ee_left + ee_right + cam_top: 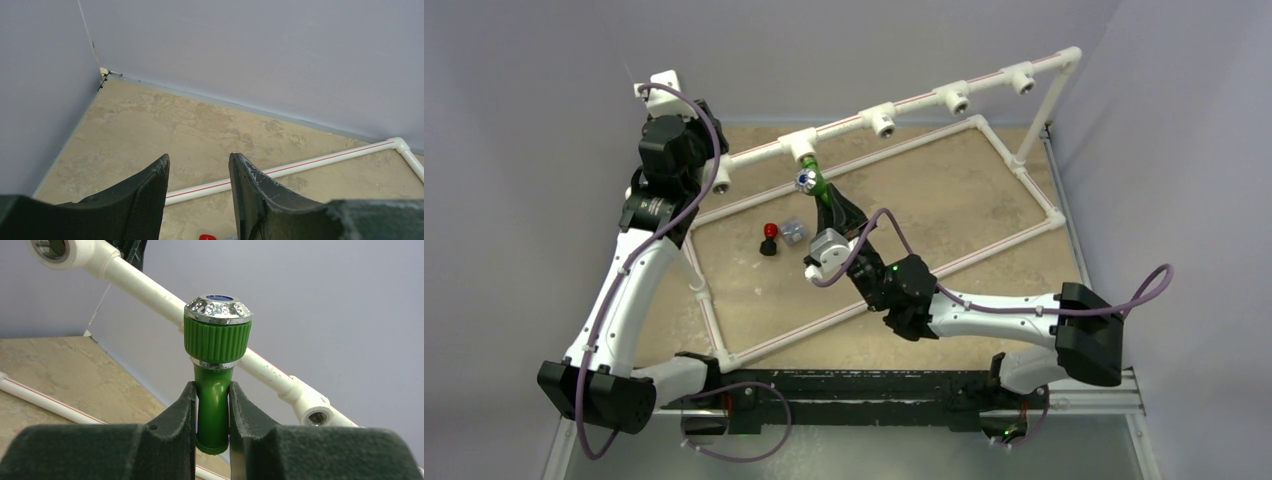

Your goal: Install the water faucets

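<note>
**Green faucet gripped on the right, just short of the rail**

Your right fingers [170,430] are clenched on the green faucet [217,335], pinching its smooth neck from both sides below the ribbed knob. Its long axis runs straight out from the fingers with the threaded end leading and the chrome-and-blue cap facing off to the side. In the overhead view it slants up and left toward the raised rail [914,100] of the pipe frame. The threaded end sits just on the near side of a tee fitting [802,148]; you cannot tell from here whether they touch. In the right wrist view the rail crosses behind the knob, and a tee's open mouth shows off to the lower right, out of line with the faucet. The threaded end is hidden in that view, but it is already at the mouth of another tee, ready to go in there.

Your left fingers [145,200] are released, spread with nothing between them, above the table [150,125] by the frame's left end. The black faucet [770,240] with its red knob and a clear plastic box lie side by side on the table inside the frame, nearer your right fingers, and that faucet is not fitted yet
</note>
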### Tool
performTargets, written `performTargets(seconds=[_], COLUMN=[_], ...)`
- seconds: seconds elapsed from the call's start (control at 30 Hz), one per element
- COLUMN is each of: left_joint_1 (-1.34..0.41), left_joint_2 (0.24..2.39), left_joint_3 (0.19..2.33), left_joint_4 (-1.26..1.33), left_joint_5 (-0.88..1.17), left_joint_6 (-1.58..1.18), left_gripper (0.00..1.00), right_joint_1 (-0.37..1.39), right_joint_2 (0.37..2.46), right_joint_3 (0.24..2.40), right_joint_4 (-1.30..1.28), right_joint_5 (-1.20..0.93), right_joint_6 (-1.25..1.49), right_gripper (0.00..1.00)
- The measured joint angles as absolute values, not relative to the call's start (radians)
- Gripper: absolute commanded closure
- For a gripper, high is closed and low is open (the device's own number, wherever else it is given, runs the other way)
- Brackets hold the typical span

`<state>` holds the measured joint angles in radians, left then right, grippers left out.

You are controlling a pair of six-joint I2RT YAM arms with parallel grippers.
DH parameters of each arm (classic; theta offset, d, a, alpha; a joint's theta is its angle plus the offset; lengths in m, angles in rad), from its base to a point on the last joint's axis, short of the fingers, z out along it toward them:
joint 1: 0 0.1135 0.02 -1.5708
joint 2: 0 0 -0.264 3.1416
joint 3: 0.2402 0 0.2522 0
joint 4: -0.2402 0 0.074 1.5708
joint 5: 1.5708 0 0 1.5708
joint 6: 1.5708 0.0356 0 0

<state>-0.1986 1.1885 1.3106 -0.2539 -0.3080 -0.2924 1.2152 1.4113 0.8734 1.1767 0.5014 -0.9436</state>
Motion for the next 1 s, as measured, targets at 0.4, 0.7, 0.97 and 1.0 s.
performTargets(seconds=[0.4,0.7,0.97,1.0], left_joint_1=[-0.199,-0.199,-0.199,-0.199], left_joint_2=[1.19,1.191,1.191,1.191], left_joint_3=[1.311,1.311,1.311,1.311], left_joint_4=[-0.249,-0.249,-0.249,-0.249], left_joint_5=[-0.315,-0.316,-0.316,-0.316], left_joint_6=[-0.292,-0.293,-0.293,-0.293], left_gripper=[0.54,0.54,0.54,0.54], right_joint_1=[1.226,1.226,1.225,1.225], right_joint_2=[1.43,1.433,1.436,1.436], right_joint_3=[0.899,0.899,0.899,0.899], right_joint_4=[1.182,1.214,1.238,1.241], right_joint_5=[0.537,0.562,0.592,0.596], right_joint_6=[-0.878,-0.749,-0.617,-0.601], right_gripper=[1.0,1.0,1.0,1.0])
